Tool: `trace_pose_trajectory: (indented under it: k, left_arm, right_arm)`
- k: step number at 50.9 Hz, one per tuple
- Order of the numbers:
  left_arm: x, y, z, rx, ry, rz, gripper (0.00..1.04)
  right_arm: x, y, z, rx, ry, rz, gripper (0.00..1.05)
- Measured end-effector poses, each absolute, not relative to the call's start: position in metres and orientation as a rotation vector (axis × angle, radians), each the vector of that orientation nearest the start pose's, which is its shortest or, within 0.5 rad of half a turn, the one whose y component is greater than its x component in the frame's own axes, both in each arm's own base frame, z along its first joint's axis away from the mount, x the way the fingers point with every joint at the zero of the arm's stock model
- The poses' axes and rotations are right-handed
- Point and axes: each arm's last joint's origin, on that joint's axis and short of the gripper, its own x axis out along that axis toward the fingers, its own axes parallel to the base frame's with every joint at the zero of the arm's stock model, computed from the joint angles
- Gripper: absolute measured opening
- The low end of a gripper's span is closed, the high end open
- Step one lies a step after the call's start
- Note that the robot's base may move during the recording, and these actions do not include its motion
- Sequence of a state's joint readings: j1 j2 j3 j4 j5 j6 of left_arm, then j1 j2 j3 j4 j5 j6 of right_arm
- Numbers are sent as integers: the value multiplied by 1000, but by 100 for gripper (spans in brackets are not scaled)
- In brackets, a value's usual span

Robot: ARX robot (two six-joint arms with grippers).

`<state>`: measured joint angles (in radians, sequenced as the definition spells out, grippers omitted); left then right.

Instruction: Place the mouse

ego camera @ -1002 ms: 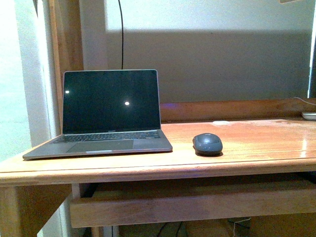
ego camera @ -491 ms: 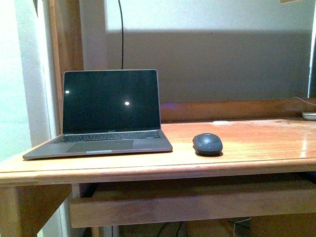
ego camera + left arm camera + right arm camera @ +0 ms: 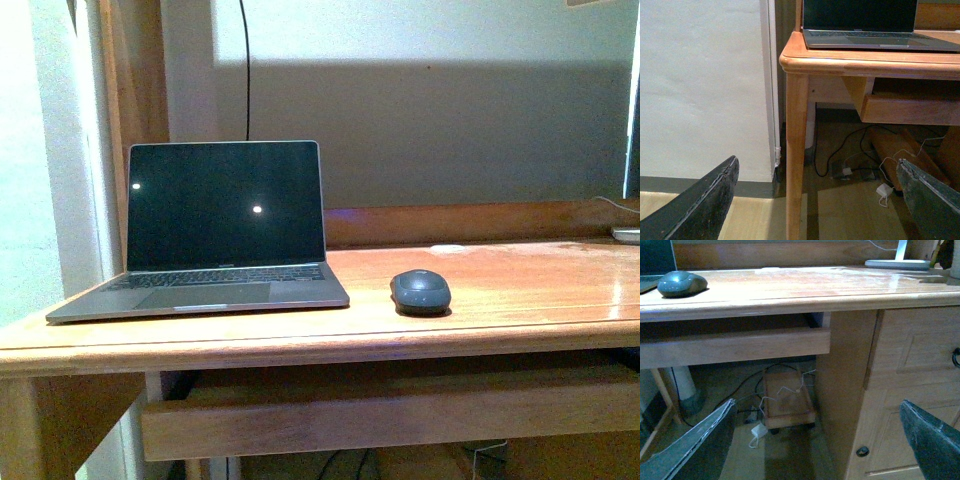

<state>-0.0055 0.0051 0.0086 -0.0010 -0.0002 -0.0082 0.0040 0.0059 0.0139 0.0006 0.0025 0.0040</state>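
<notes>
Already on desk (image 3: 540,290): mouse (image 3: 420,291), long axis across, beside laptop (image 3: 215,235).
Both grippers (image 3: 817,440) (image 3: 815,200) spread, empty, below; right nearer.

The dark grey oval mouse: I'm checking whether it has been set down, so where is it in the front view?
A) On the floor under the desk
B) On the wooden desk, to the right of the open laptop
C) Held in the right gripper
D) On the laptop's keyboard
B: the dark grey oval mouse lies on the wooden desk, apart from the open grey laptop, with no gripper touching it.
</notes>
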Motion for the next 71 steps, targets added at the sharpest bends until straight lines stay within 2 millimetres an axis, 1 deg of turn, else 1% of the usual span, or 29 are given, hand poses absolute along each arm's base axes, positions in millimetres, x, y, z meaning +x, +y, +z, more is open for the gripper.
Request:
trace_pose_trajectory:
  k: [71]
  left_arm:
    - [98, -1, 166, -8, -2, -5, 97]
  right_arm:
    - [97, 0, 168, 4, -9, 2, 97]
